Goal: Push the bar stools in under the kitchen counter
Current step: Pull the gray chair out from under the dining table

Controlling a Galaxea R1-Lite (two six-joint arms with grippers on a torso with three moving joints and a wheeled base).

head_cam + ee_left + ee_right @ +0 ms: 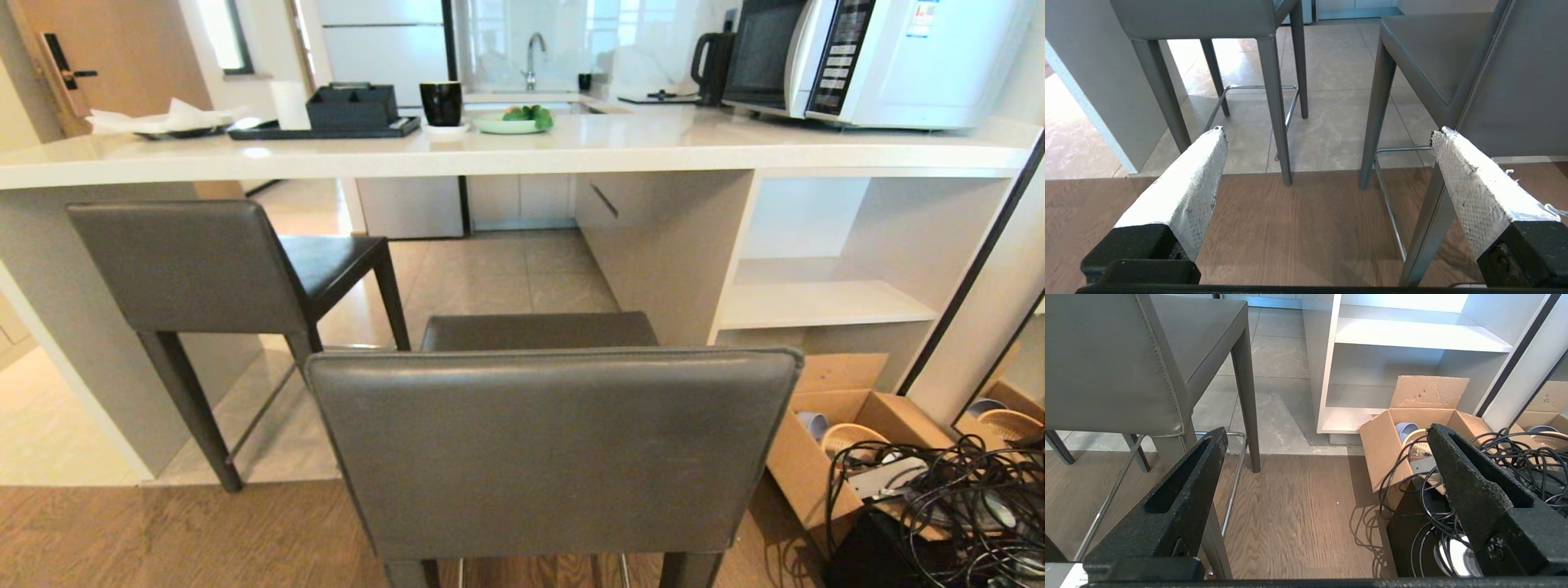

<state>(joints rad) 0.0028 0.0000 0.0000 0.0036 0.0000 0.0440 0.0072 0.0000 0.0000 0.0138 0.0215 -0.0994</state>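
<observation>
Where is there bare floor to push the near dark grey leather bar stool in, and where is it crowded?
Free: the tiled floor under the white stone counter, between the far grey leather stool and the grey side panel. Crowded: right of the near stool, an open cardboard box and tangled black cables.

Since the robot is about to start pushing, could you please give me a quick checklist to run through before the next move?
1. Left gripper open and empty: ok.
2. Right gripper open and empty: ok.
3. Near stool centred ahead, backrest facing the robot: ok.
4. Near stool under the kitchen counter: not ok, it stands clear of the edge.
5. Far stool fully tucked in: not ok, backrest still outside.
6. Cardboard box and cables off the pushing path: ok, they lie to the right.
</observation>
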